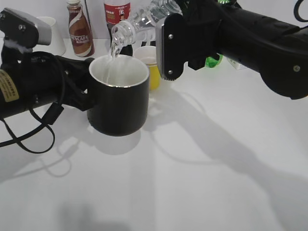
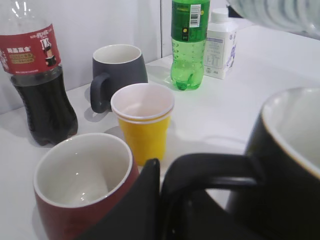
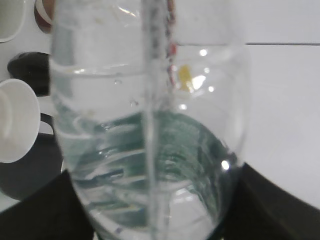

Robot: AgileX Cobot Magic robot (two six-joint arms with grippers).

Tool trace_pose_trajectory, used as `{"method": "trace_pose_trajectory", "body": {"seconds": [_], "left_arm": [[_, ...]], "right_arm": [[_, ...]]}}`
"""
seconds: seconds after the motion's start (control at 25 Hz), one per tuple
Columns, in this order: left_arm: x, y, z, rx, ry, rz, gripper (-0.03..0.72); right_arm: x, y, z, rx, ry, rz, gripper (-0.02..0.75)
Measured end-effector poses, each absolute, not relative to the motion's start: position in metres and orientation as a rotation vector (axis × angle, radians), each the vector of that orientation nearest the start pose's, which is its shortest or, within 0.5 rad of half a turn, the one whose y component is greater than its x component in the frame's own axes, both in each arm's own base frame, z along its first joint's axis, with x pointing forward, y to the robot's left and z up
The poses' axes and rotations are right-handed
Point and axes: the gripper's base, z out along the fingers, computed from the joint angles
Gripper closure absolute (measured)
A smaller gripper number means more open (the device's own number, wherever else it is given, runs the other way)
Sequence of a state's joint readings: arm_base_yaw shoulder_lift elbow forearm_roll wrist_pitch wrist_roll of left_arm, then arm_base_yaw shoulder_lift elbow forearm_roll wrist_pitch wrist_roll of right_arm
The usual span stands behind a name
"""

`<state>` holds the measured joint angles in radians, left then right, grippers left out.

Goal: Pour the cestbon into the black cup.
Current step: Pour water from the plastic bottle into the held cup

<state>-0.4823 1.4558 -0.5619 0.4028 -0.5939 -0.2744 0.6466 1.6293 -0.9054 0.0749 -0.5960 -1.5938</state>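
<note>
The black cup (image 1: 119,98) is held above the white table, white inside. My left gripper (image 2: 162,200) is shut on its black loop handle (image 2: 210,167). My right gripper (image 1: 175,41) is shut on the cestbon (image 1: 144,19), a clear ribbed bottle, and holds it tilted with its mouth over the cup's rim. A thin stream of water (image 1: 113,48) runs from the mouth into the cup. The bottle fills the right wrist view (image 3: 150,125), still partly full of water. The cup's rim (image 2: 295,135) shows at the right of the left wrist view.
Behind the cup stand a yellow paper cup (image 2: 144,122), a brown-red mug (image 2: 80,185), a dark grey mug (image 2: 116,72), a cola bottle (image 2: 37,75), a green soda bottle (image 2: 189,45), a white carton (image 2: 219,45) and a Nescafe bottle (image 1: 80,30).
</note>
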Motion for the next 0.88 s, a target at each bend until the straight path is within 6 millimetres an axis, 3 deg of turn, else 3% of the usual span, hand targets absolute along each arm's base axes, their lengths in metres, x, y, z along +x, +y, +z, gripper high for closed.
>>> {"method": "trace_pose_trajectory", "body": {"seconds": [0.16,0.36,0.64,0.88], "left_arm": [[0.24,-0.148,0.22,0.647,1.726,-0.495,0.652],[0.242,-0.147,0.223,0.595,1.71,-0.512,0.652],[0.246,-0.141,0.225,0.552,1.687,-0.509,0.652],[0.263,-0.104,0.235,0.381,1.622,-0.441,0.652]], "right_arm": [[0.29,0.214,0.265,-1.451,0.852,-0.659,0.28],[0.288,0.214,0.252,-1.42,1.118,-0.413,0.28],[0.286,0.21,0.258,-0.937,1.53,0.085,0.28],[0.294,0.188,0.268,-0.588,1.71,0.307,0.28]]}}
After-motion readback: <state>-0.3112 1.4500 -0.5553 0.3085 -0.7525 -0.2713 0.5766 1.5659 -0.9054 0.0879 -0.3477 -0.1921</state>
